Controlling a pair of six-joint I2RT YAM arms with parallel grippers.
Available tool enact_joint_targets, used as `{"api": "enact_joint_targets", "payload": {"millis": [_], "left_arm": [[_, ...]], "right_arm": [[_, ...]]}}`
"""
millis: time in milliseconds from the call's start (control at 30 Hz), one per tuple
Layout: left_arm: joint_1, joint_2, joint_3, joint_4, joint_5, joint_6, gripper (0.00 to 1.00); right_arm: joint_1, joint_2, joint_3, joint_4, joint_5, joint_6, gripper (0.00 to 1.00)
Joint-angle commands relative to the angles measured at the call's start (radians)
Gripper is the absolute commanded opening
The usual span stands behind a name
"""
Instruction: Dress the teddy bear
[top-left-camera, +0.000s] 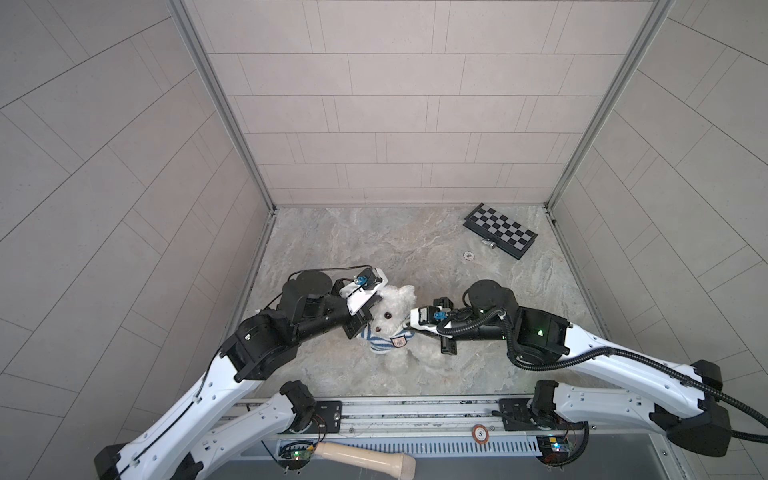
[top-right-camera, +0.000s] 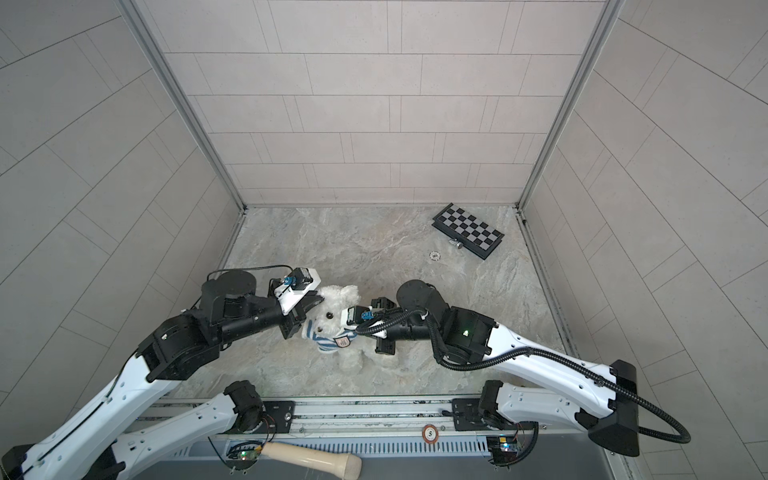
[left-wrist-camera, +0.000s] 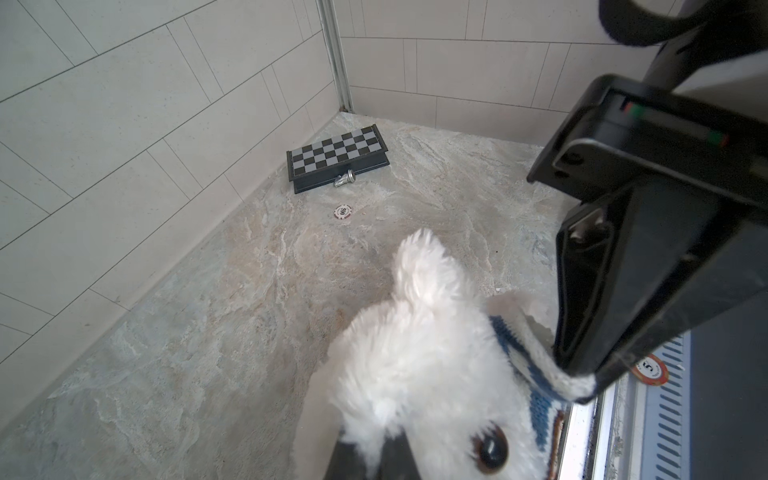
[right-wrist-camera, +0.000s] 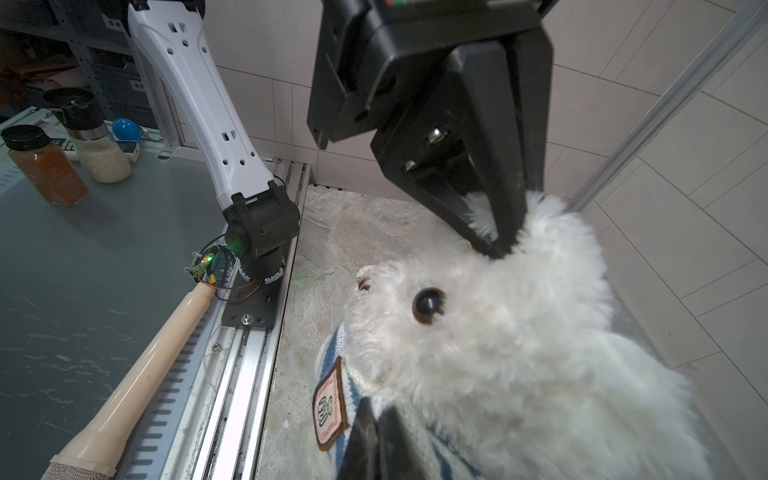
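1. The left hand (right-wrist-camera: 493, 243) is clenched on head fur of the fluffy cream-white plush teddy bear (top-left-camera: 392, 309).
2. The right hand (left-wrist-camera: 584, 384) is clenched on the edge of the small navy-and-white striped shirt (top-left-camera: 384, 341), which sits around the bear's neck and chest.
3. The bear is mid-table on the marbled grey stone table (top-left-camera: 374, 241), between both hands.
4. Its long axis runs from far wall to near rail, head farther, legs nearer, face up.
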Motion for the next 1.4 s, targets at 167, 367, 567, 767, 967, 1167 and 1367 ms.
{"api": "enact_joint_targets", "payload": {"millis": [167,367,567,767,967,1167,1367], "left_arm": [[0.015,0.009,-0.049,0.062,-0.147,-0.017,0.00],[-0.003,0.063,-0.056,0.102,-0.184,-0.032,0.00],[-0.022,0.026,-0.094,0.121,-0.204,-0.037,0.00],[-0.021,-0.029,-0.134,0.130,-0.088,-0.031,0.00],[-0.022,-0.040,-0.113,0.101,0.019,-0.011,0.00],[-0.021,-0.020,-0.087,0.055,0.049,0.005,0.00],[-0.005,0.025,-0.074,0.095,0.065,-0.072,0.00]], "right_arm": [[0.031,-0.139,-0.016,-0.095,0.005,0.052,0.00],[0.095,-0.073,0.021,-0.084,0.045,0.083,0.00],[0.108,0.029,0.040,0.095,0.000,0.181,0.00],[0.079,-0.030,-0.027,0.099,0.144,0.218,0.00],[-0.031,-0.083,-0.091,0.080,0.232,0.274,0.04],[-0.072,-0.089,-0.111,0.077,0.258,0.264,0.11],[-0.089,-0.114,-0.134,0.059,0.320,0.247,0.26]]}}
